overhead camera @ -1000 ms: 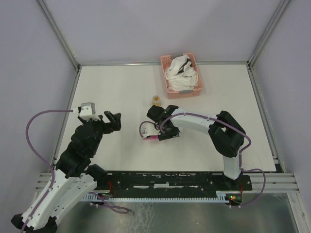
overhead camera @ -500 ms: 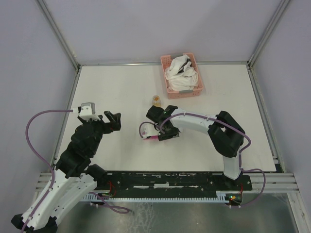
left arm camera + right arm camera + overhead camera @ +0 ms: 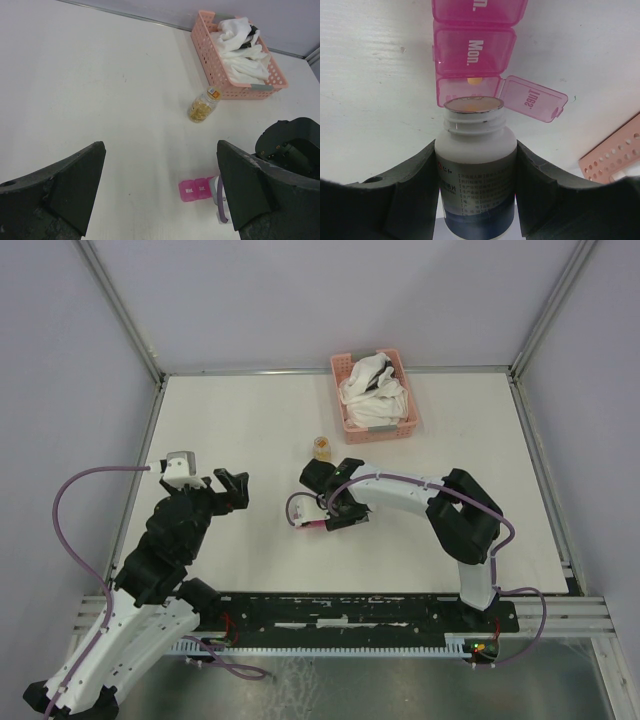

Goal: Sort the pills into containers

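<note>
The magenta-pink pill-box strip [image 3: 472, 50] lies on the table, also seen in the left wrist view [image 3: 195, 190] and the top view [image 3: 308, 524]. One compartment's lid [image 3: 532, 100] stands open, with an orange pill [image 3: 474, 80] inside. My right gripper [image 3: 475, 150] is shut on a white pill bottle [image 3: 475, 170], uncapped and tilted, with its mouth right at the open compartment. In the top view the right gripper [image 3: 335, 505] covers most of the strip. My left gripper [image 3: 160, 195] is open and empty, hovering left of the strip [image 3: 225, 490].
A small clear bottle of yellow pills [image 3: 202, 106] stands just beyond the strip, also in the top view [image 3: 322, 447]. A pink lattice basket [image 3: 407, 426] with white cloths sits at the back, right of centre. Frame posts edge the table.
The right gripper with the white bottle has stayed in place over the strip. The left arm has not moved.
</note>
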